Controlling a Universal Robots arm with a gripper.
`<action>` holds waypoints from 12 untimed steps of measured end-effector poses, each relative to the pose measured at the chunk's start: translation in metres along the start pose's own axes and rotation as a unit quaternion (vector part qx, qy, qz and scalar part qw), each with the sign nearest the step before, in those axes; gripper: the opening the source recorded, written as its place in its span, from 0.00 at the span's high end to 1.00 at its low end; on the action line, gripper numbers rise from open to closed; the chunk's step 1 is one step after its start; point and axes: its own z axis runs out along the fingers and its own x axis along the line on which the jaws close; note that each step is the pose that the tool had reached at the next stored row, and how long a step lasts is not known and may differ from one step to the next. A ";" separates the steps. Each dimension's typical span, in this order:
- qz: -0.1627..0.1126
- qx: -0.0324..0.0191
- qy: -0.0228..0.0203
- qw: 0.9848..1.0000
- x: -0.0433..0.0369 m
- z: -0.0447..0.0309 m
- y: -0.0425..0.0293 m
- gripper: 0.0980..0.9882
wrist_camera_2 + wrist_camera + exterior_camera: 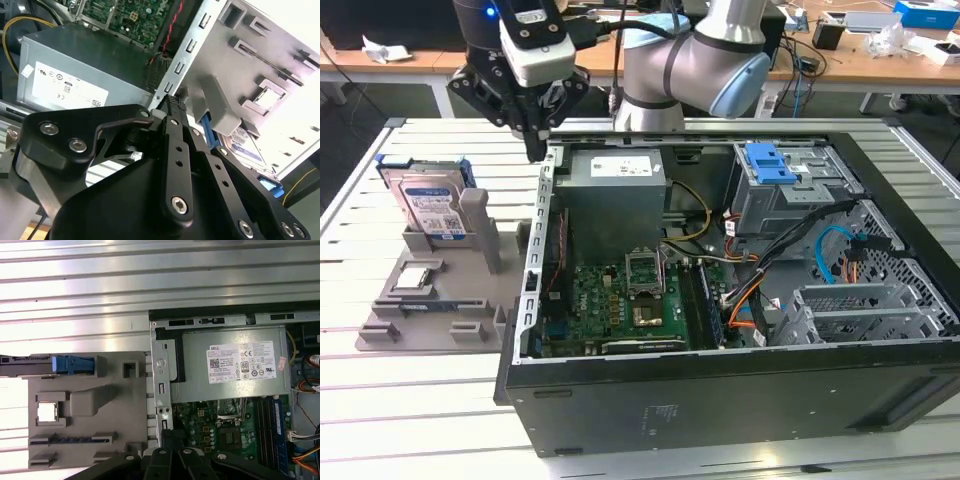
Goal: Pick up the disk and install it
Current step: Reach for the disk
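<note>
Disk (432, 203) stood on edge in the grey holder (430, 305) on the slatted table (380, 400), at the exterior view's left, label facing the camera, blue rails along both sides. It was outside the open computer case (720, 392), not installed. A grey upright post of the holder stood just in front of it. Small square chip (412, 280) lay flat in a nearer pocket of the same holder.

Gripper (535, 152) hung above the case wall nearest the holder, apart from the disk, fingers pressed together and holding nothing. In the second wrist view the fingertips (172, 102) met at a point.

Inside the case: grey power supply (615, 190), green motherboard (620, 300), blue-topped drive bay (770, 165).
</note>
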 end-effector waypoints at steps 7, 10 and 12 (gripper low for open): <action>0.000 0.000 0.000 1.000 0.0178 -0.0005 -0.0013 0.99; 0.000 0.000 0.000 1.000 0.0249 -0.0007 -0.0018 0.99; 0.000 0.000 0.000 1.000 0.0307 -0.0008 -0.0023 0.99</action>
